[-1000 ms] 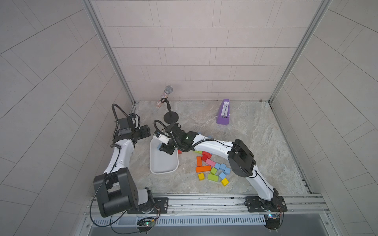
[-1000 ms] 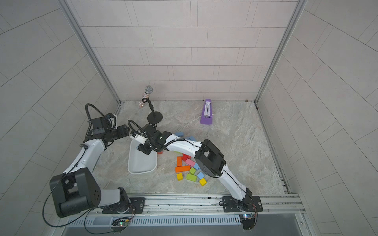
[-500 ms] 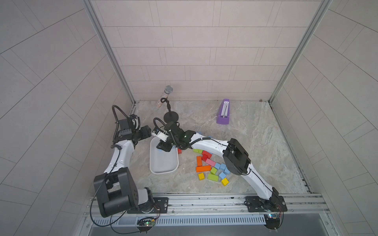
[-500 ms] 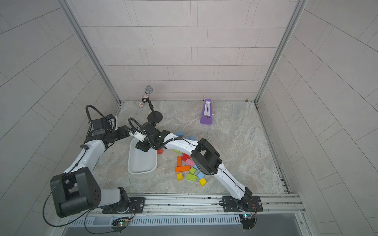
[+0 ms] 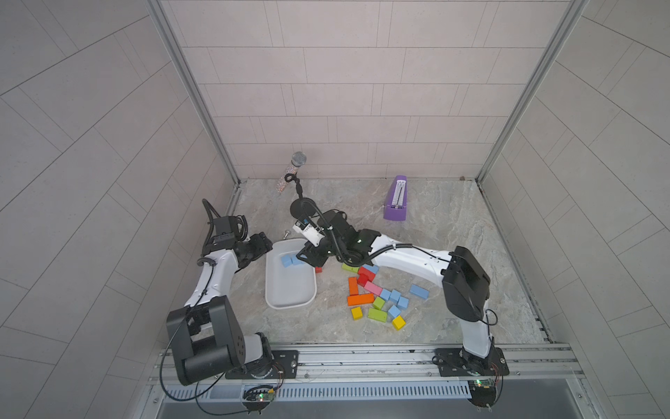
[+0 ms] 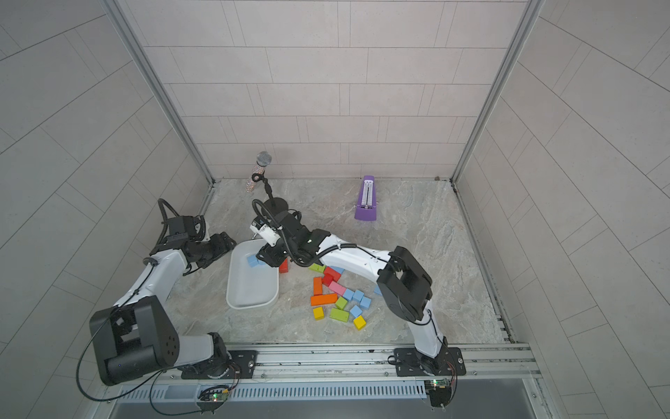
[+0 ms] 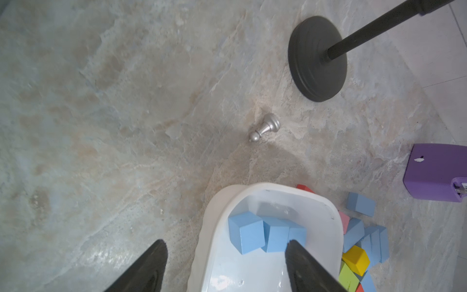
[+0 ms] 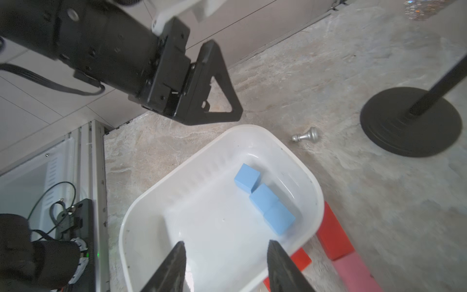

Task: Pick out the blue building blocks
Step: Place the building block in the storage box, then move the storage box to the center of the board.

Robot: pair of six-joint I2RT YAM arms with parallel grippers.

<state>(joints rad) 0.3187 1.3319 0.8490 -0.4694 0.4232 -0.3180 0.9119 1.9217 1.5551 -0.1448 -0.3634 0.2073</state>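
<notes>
Blue building blocks (image 8: 262, 199): I see several lying together inside the white tray (image 8: 141, 209); others sit beside the tray in the mixed-colour pile (image 5: 360, 299). My right gripper (image 8: 226, 244) hovers over the tray, jaws apart and empty. My left gripper (image 7: 226, 242) stands at the tray's rim, likewise spread, holding nothing.

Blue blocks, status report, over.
Right gripper above white tray, jaws open, empty. Left gripper at tray edge, jaws open. Three blue blocks in tray, others loose among coloured blocks. Nothing blocking.
</notes>
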